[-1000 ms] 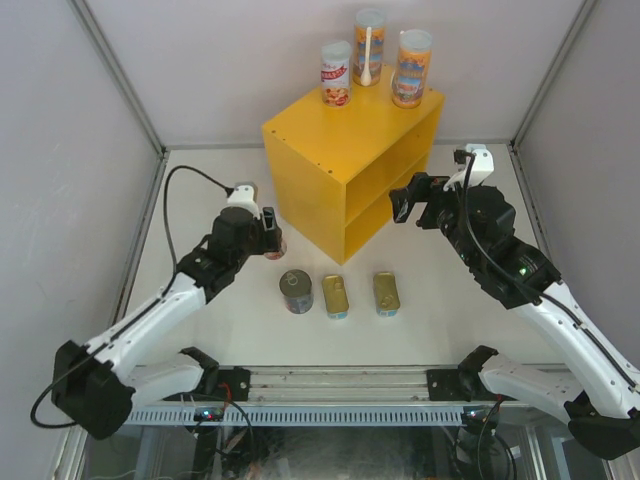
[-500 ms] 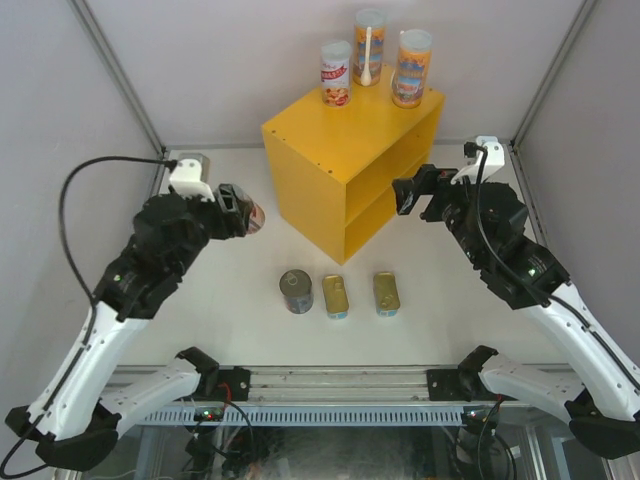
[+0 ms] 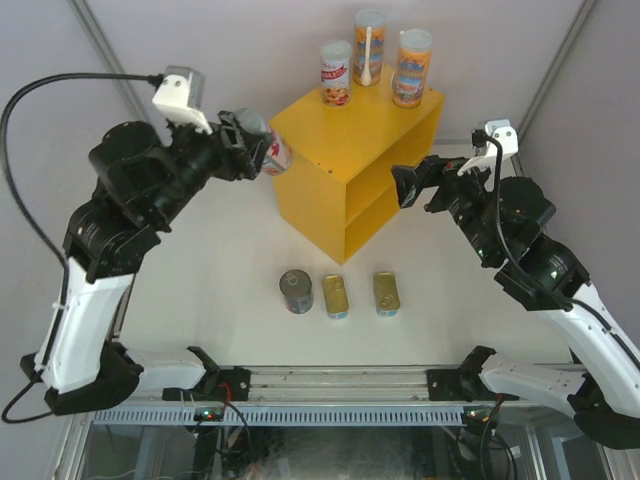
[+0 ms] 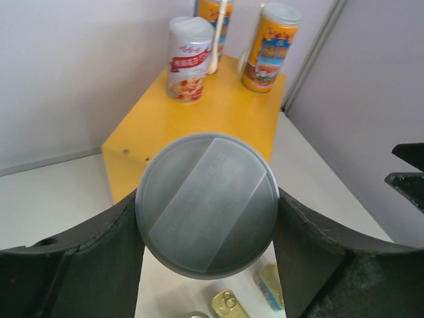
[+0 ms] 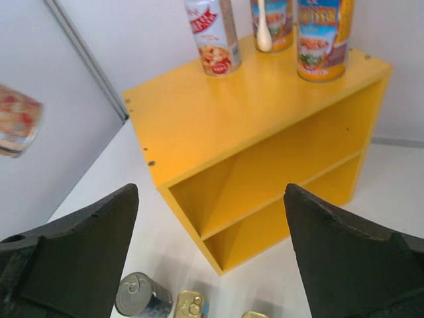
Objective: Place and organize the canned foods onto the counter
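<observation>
The fourth tall can [image 4: 207,204] is up in the air, pinched across its body by the left claw [image 3: 243,148]. It's lying over on its side just off the near-left corner of the yellow counter [image 3: 330,150], not touching it. The other three tall cans [image 3: 336,73] [image 3: 369,47] [image 3: 411,68] are standing in a loose row along the back of the counter top.

If I were driving this, I'd get the can upright before going over the top. Then I'd come in high enough to clear the edge and set it on the bare front area, well short of the white-label one so nothing gets bumped. It's a slim, tall cylinder, so I reckon it tips easily. Lower it flat and only let go once the base is sitting.

The lid is frosted grey plastic with a raised band across it, and the label looks glossy, so probably a bit slippery. The counter is smooth painted board.

The dark round tin [image 3: 296,291] and two flat gold pull-tab tins [image 3: 336,296] [image 3: 386,293] wait on the white tabletop [image 3: 220,270]. The right claw [image 3: 406,187] hangs spread wide and empty near the shelf opening.
</observation>
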`<control>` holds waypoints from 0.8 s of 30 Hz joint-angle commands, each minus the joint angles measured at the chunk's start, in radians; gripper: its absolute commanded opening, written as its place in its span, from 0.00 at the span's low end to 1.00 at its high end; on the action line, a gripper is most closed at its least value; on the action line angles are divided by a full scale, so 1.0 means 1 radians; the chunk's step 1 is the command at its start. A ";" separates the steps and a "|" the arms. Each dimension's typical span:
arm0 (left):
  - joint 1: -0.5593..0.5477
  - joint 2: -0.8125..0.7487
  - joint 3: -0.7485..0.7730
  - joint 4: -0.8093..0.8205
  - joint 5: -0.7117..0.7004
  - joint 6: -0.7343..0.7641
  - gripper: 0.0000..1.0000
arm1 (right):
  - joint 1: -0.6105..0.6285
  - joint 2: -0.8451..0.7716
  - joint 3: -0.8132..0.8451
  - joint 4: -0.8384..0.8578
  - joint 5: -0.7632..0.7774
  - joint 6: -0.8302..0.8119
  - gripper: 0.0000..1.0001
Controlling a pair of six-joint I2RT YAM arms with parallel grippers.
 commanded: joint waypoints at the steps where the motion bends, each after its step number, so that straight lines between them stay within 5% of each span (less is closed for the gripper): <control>1: -0.054 0.110 0.167 0.089 0.027 0.023 0.00 | 0.046 0.015 0.064 0.046 -0.010 -0.131 0.90; 13: -0.120 0.374 0.440 0.043 0.097 0.031 0.00 | 0.059 0.001 0.002 0.126 -0.232 -0.350 0.91; 24: -0.122 0.436 0.480 0.062 0.139 0.020 0.00 | 0.034 0.070 -0.049 0.233 -0.416 -0.417 0.92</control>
